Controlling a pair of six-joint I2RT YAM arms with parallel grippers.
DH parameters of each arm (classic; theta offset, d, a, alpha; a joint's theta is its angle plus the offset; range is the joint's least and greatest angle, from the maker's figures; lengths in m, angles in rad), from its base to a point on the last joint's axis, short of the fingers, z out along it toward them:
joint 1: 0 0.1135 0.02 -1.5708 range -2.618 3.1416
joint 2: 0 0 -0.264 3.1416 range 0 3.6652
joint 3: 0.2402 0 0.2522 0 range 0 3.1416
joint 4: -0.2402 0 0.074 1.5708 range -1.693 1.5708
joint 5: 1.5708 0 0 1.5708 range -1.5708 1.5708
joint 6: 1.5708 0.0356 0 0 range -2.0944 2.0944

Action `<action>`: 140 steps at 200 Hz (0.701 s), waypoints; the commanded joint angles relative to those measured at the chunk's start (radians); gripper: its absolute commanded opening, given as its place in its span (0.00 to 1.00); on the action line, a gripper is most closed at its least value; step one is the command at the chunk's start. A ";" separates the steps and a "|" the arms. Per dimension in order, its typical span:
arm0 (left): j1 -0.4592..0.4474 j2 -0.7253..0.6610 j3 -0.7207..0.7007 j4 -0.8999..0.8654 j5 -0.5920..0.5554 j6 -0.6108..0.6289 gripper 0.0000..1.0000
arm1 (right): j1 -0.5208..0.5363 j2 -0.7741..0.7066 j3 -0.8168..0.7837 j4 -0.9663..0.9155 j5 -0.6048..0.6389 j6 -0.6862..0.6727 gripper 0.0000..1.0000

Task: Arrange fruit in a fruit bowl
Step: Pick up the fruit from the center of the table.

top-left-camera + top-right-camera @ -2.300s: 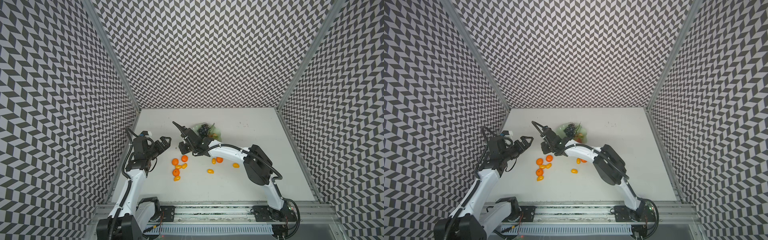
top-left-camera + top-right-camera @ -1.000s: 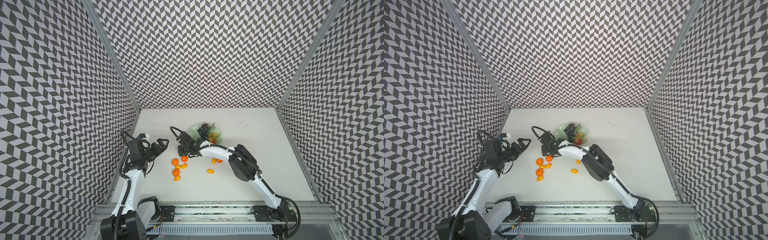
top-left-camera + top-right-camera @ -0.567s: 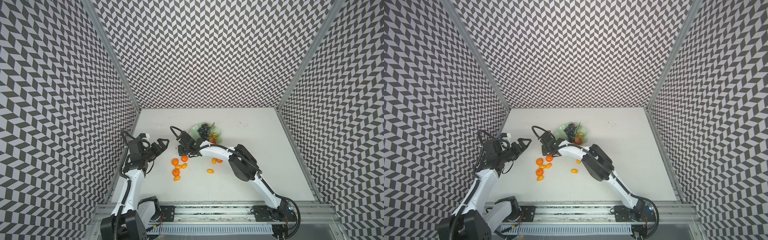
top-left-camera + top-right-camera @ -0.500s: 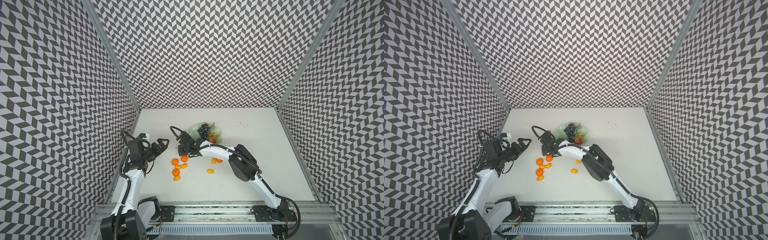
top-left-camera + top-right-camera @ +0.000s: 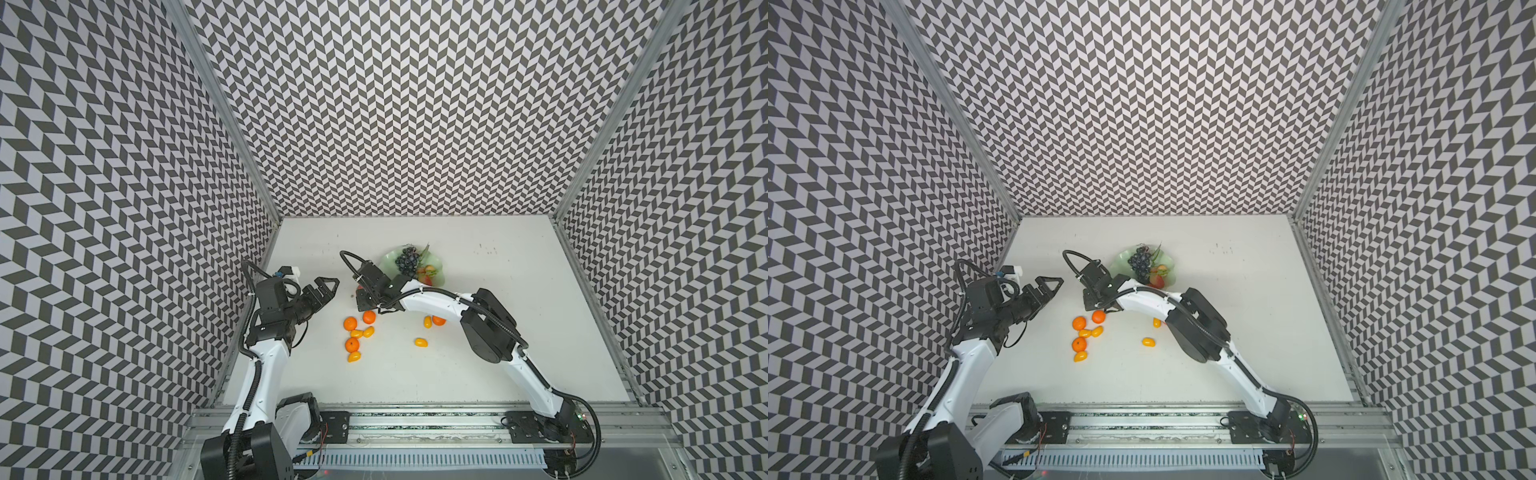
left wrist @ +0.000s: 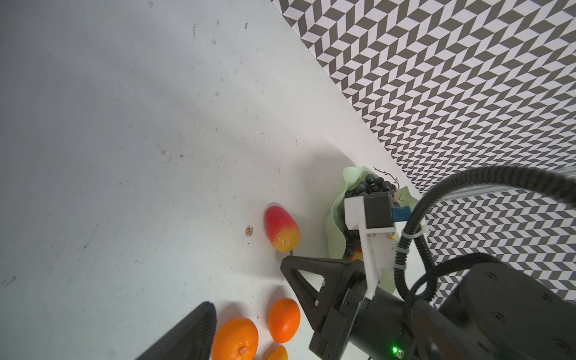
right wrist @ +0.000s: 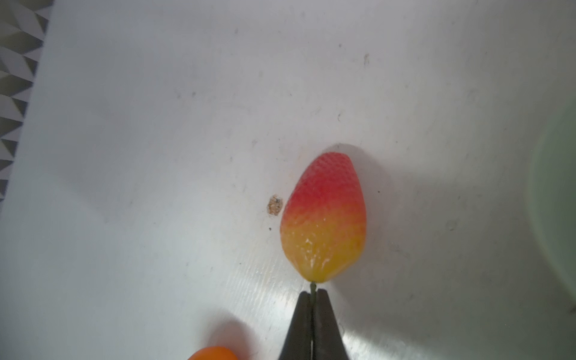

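Note:
A red-yellow strawberry lies on the white table just left of the fruit bowl. My right gripper is shut on its thin green stem, fingertips pressed together. From the left wrist view the same gripper touches the strawberry at its yellow end. The pale green bowl holds a dark grape bunch and red and orange fruit. My left gripper hangs open near the left wall, holding nothing, above and left of loose tangerines and kumquats.
More fruit lies near the right forearm: a tangerine and two kumquats. Patterned walls close in the left, back and right sides. The right arm's cable loops up beside the bowl.
My right gripper's jaws have closed onto the strawberry's stem. Before that the right arm swung left from the bowl. The left arm has barely moved.

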 commanded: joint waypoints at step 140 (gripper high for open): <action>-0.462 0.052 0.054 0.265 -0.130 -0.073 1.00 | -0.173 -0.682 -0.676 0.261 0.051 -0.018 0.00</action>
